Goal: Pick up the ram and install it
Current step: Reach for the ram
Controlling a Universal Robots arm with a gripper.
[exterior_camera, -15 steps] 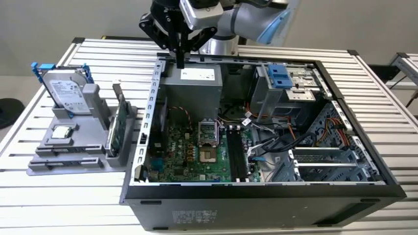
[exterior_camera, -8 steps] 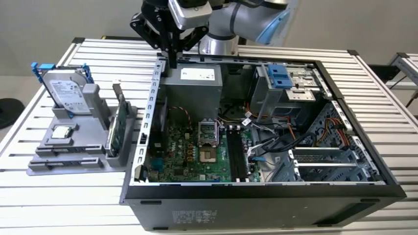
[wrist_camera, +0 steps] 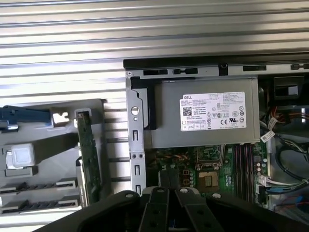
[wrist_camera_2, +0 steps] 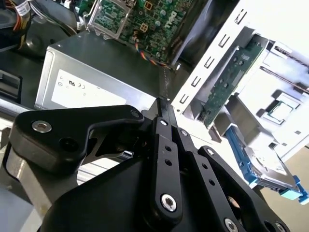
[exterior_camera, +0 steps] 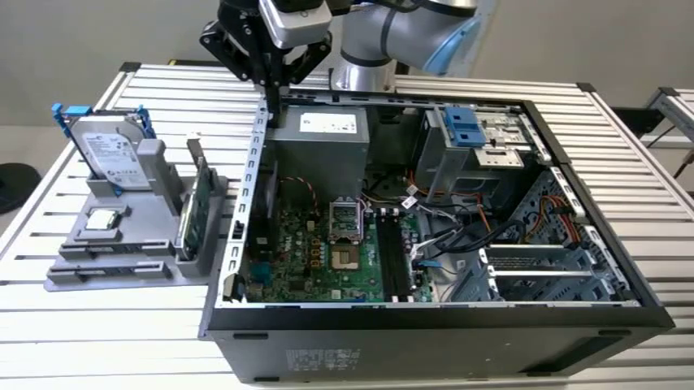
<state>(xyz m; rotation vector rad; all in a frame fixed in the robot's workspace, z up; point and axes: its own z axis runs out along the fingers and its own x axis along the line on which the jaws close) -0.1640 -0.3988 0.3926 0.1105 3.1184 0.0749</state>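
The pincer (wrist_camera_2: 162,102) was pinched narrow and empty, poised over the case's (exterior_camera: 434,349) rear edge near the power supply (exterior_camera: 325,138). The ram (exterior_camera: 198,203) stood on edge in the grey holder (exterior_camera: 109,272) on the table (exterior_camera: 109,349), just beside the case.

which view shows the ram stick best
The second wrist view: the ram shows its green face along most of its length. The first wrist view shows it nearly edge-on, and the exterior view shows it standing on edge in the grey holder.
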